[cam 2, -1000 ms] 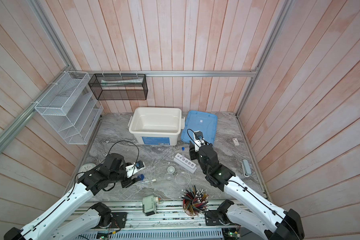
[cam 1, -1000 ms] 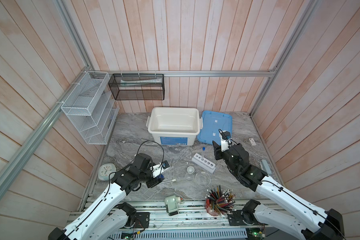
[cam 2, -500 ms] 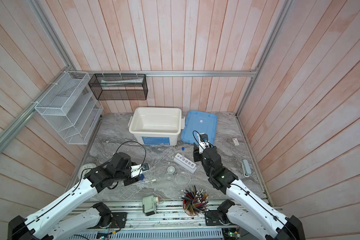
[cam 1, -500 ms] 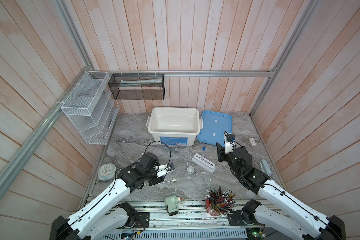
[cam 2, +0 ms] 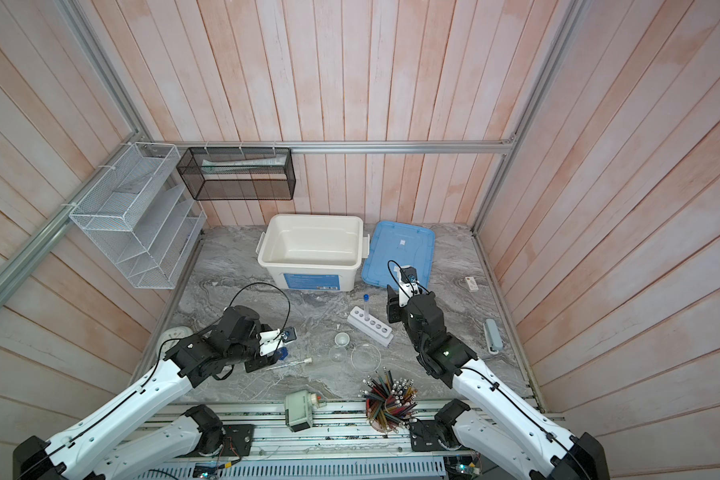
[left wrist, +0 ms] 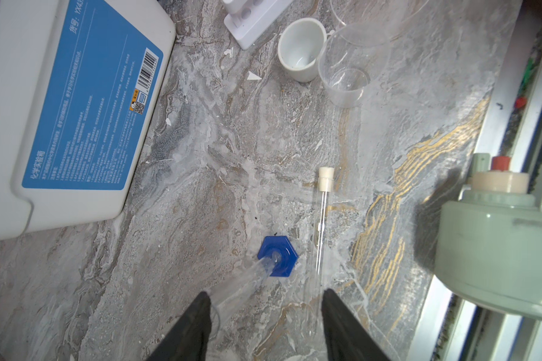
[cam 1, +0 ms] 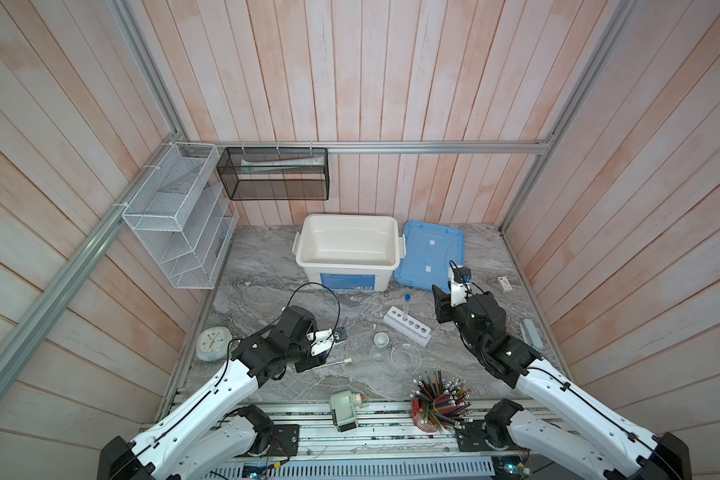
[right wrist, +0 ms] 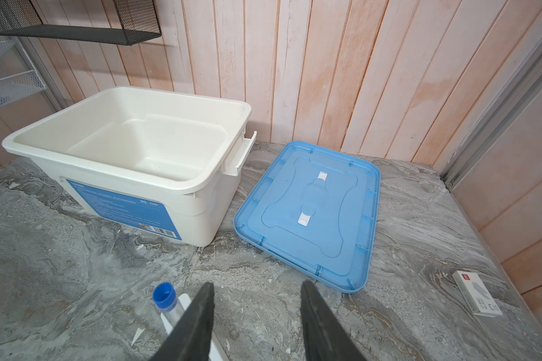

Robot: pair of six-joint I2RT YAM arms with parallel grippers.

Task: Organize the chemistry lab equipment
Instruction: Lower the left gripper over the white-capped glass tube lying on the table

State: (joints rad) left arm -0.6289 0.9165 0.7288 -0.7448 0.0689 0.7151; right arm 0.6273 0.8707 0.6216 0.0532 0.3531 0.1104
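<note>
The white-capped tube (left wrist: pixel 320 231) lies flat on the table (left wrist: pixel 201 156). In both top views its long axis runs nearly left to right, with the cap toward the dishes and the bare end at the left gripper (left wrist: pixel 265 293). That gripper's jaws stand wide apart and clamp nothing. In the left wrist view the tube's bare end runs in just beside 1 finger. The cylinder (left wrist: pixel 277 256) sits between the jaws, nearer the other finger. Its blue 6-sided base faces the camera and its clear body runs from the base back toward that finger. Whether it stands or leans cannot be told.

The blue-capped tube (cam 1: pixel 406 306) stands upright, cap up, in the third hole of the rack (cam 1: pixel 412 330), counted from the end nearest the box (cam 1: pixel 350 266). The rack's long axis slants from that end toward the front right of the table. The right gripper (right wrist: pixel 258 286) is partly open with nothing between its fingers. It points toward the lid (right wrist: pixel 310 212), and the blue-capped tube is just beside 1 finger.

The cup (cam 1: pixel 380 340) stands mouth up near the rack, with the small clear dish (cam 1: pixel 378 355) and the large clear dish (cam 1: pixel 405 357) in front of it.

Compared with 1 second earlier, the left gripper has shifted right toward the white-capped tube. The right gripper has slid slightly right, away from the rack. Over the last 0.5 seconds neither shows any clear move. Both tubes, the rack, the cup and the dishes lie where they did.
</note>
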